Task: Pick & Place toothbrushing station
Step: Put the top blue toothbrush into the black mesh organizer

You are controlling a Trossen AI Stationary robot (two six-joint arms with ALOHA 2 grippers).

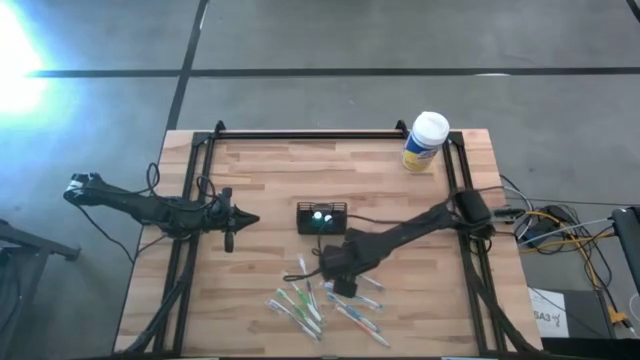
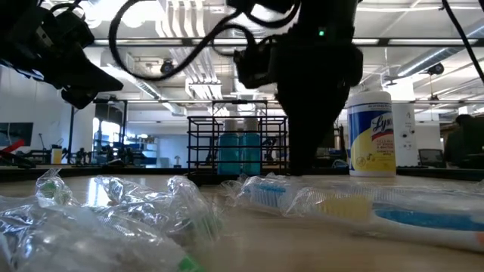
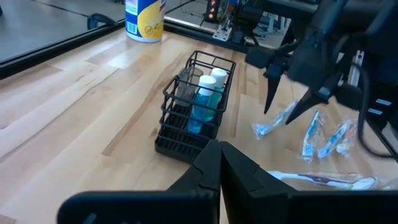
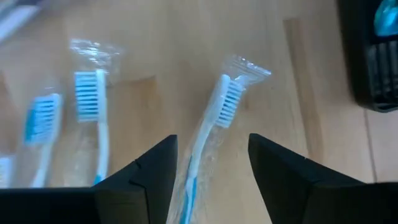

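The black mesh organiser box (image 1: 321, 218) stands on its base at the table's middle, with blue bottles in it; it also shows in the left wrist view (image 3: 196, 106). My right gripper (image 1: 343, 285) is open, fingers pointing down, just near of the box over several wrapped toothbrushes (image 1: 310, 300). In the right wrist view its fingers stand on either side of one wrapped white-and-blue toothbrush (image 4: 214, 124) lying on the table. My left gripper (image 1: 252, 221) is shut and empty, left of the box, and points at it.
A yellow canister with a white lid (image 1: 425, 142) stands at the far right corner. More wrapped toothbrushes (image 4: 93, 118) lie scattered near the front middle. A black frame rail (image 1: 300, 135) runs along the far edge and down both sides.
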